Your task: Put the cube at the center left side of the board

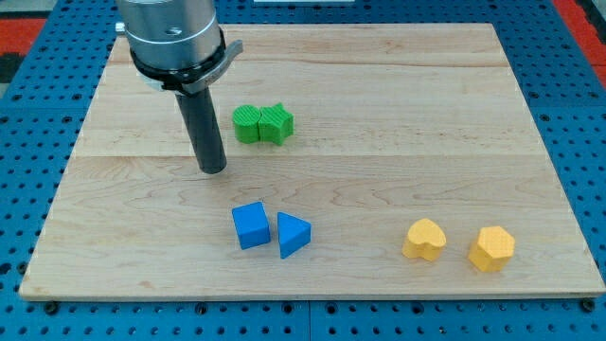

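A blue cube (251, 225) sits on the wooden board (114, 237) a little left of the middle, toward the view's bottom. A blue triangular block (293, 234) lies right beside it, on its right. My tip (213, 170) rests on the board above and to the left of the blue cube, with a clear gap between them. The dark rod rises from the tip to the arm's grey end at the view's top left.
Two green blocks (262, 124) stand touching each other to the upper right of my tip. A yellow heart-shaped block (423, 240) and a yellow hexagonal block (491, 248) sit at the view's bottom right. Blue pegboard surrounds the board.
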`<state>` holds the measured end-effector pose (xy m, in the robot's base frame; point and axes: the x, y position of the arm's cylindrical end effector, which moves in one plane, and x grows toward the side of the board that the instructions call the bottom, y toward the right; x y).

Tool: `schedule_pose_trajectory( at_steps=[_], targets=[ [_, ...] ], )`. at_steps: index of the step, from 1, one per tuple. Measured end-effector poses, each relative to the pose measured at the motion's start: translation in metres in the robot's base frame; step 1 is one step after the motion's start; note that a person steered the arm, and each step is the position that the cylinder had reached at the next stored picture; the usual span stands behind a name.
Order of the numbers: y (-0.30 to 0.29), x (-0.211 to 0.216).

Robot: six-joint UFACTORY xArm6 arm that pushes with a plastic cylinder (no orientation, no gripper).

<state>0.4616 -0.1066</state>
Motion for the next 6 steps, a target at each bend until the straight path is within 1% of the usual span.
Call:
schedule_pose_trajectory(
  at_steps=[2,3,4,5,6],
  targets=[
    [0.048,-0.007],
    [0.090,-0.009],
    [0.120,0.039],
    [0.119,0.089],
    [0.124,0.092]
  ],
)
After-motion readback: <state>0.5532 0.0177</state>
